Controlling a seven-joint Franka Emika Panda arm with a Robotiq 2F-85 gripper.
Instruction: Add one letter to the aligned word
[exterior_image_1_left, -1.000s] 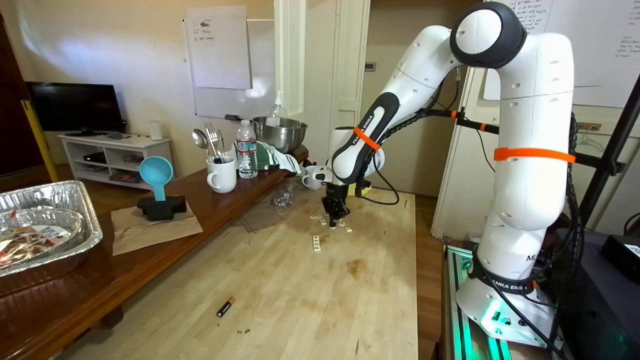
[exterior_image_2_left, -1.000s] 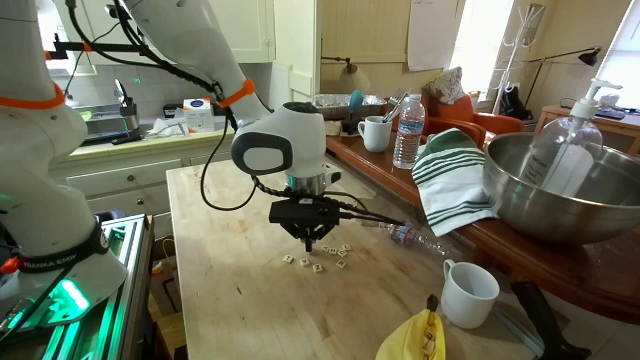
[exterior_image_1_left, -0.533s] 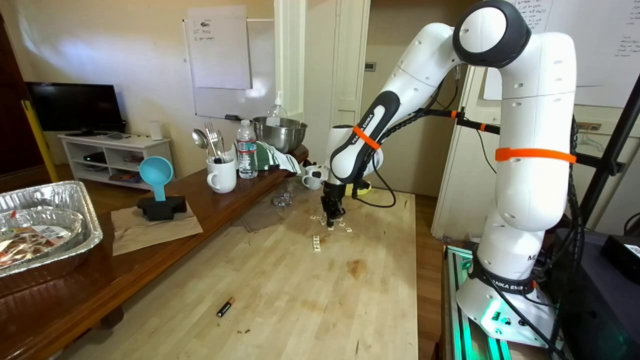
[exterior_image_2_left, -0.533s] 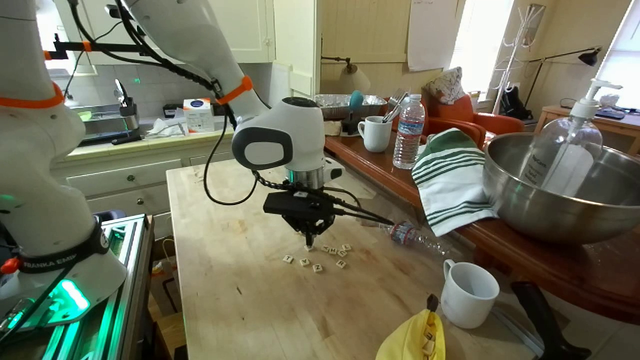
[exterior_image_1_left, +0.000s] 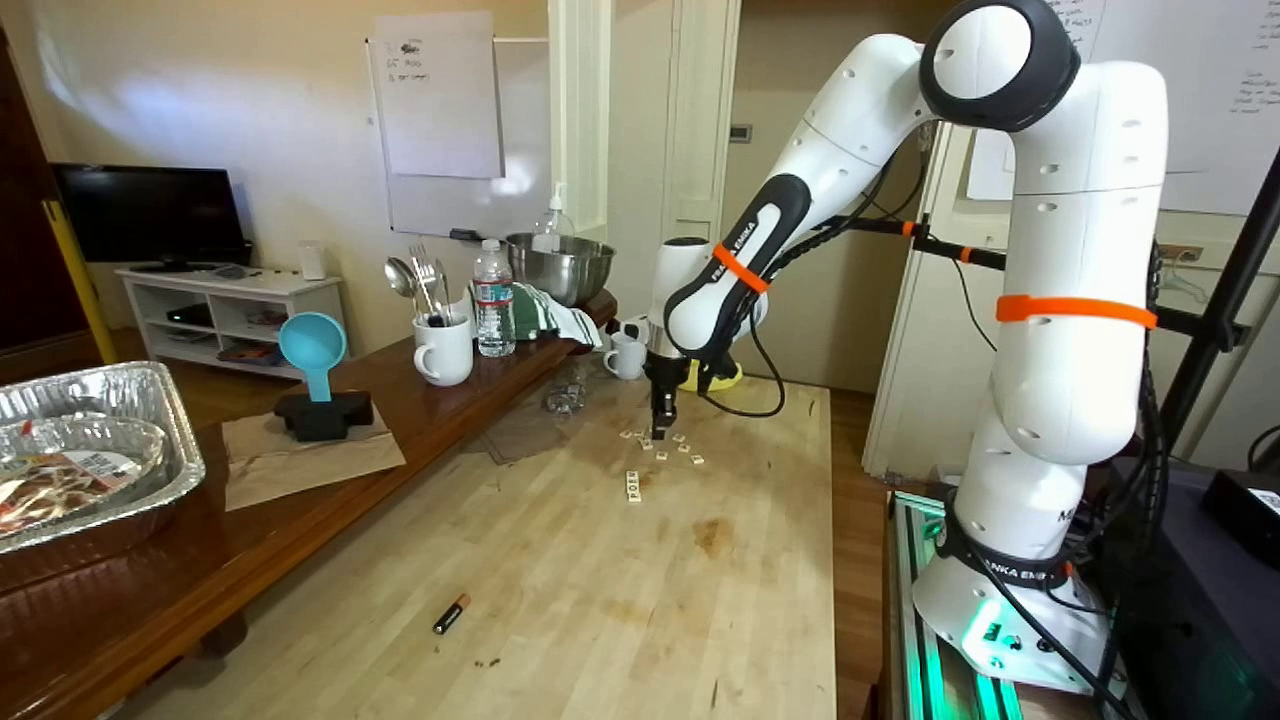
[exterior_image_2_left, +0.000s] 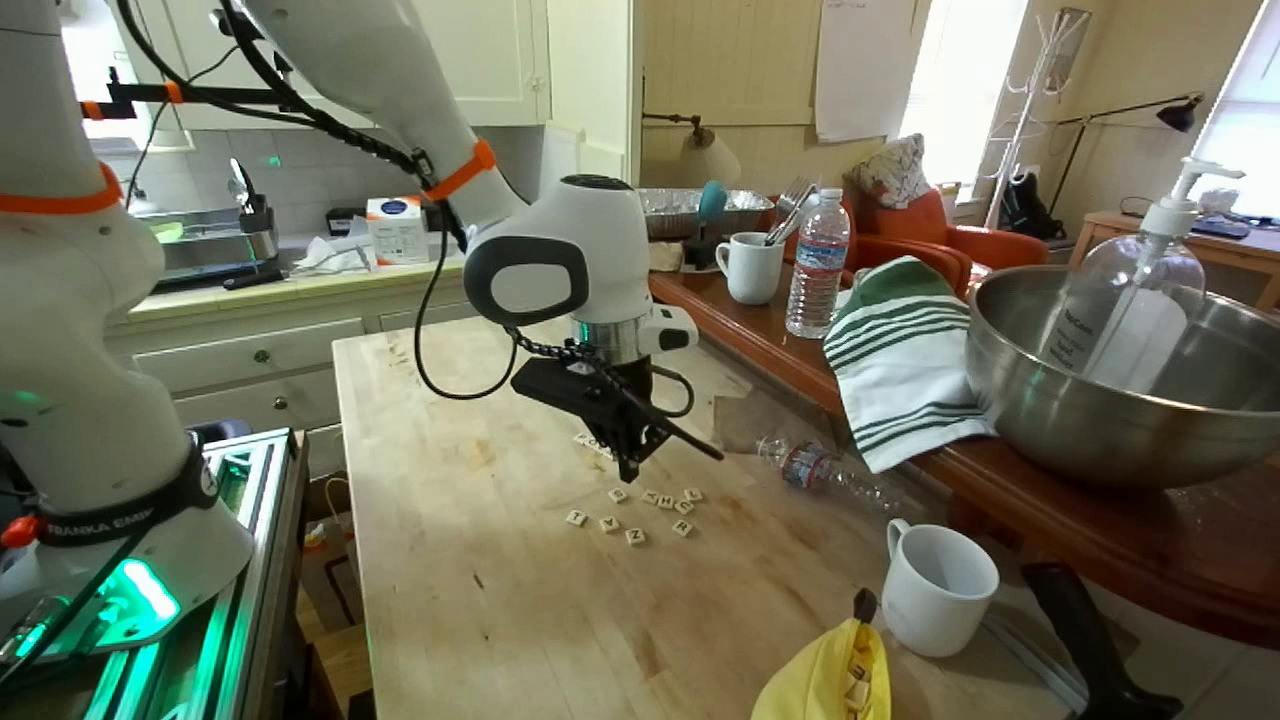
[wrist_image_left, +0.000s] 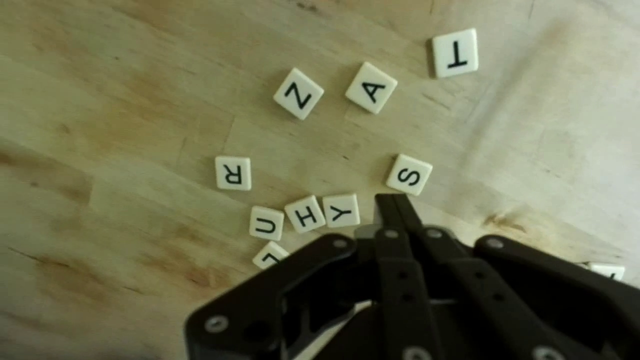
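The aligned word (exterior_image_1_left: 632, 486) is a short row of tiny whitish tiles on the wooden table. In an exterior view the row (exterior_image_2_left: 592, 443) is partly hidden behind the gripper. Loose letter tiles lie scattered beyond it. The wrist view shows S (wrist_image_left: 409, 174), Y (wrist_image_left: 341, 210), H (wrist_image_left: 305, 214), U (wrist_image_left: 266, 223), R (wrist_image_left: 233, 173), Z (wrist_image_left: 298, 94), A (wrist_image_left: 371, 88) and T (wrist_image_left: 455, 53). Another tile (wrist_image_left: 270, 255) is partly hidden by the gripper. My gripper (wrist_image_left: 398, 196) has its fingertips together with nothing visible between them. It also shows above the table (exterior_image_2_left: 628, 475), near the S tile.
A tile (wrist_image_left: 606, 270) shows at the wrist view's right edge. A battery (exterior_image_1_left: 451, 614) lies on the table. A clear bottle (exterior_image_2_left: 825, 475), a white mug (exterior_image_2_left: 938, 588) and a yellow bag (exterior_image_2_left: 828, 675) stand or lie on the table. A raised wooden ledge (exterior_image_1_left: 330, 470) runs alongside.
The gripper has risen from the tiles and turned at the wrist. The S tile, hidden at first under the fingertips, now shows below them. The tiles have not visibly moved.
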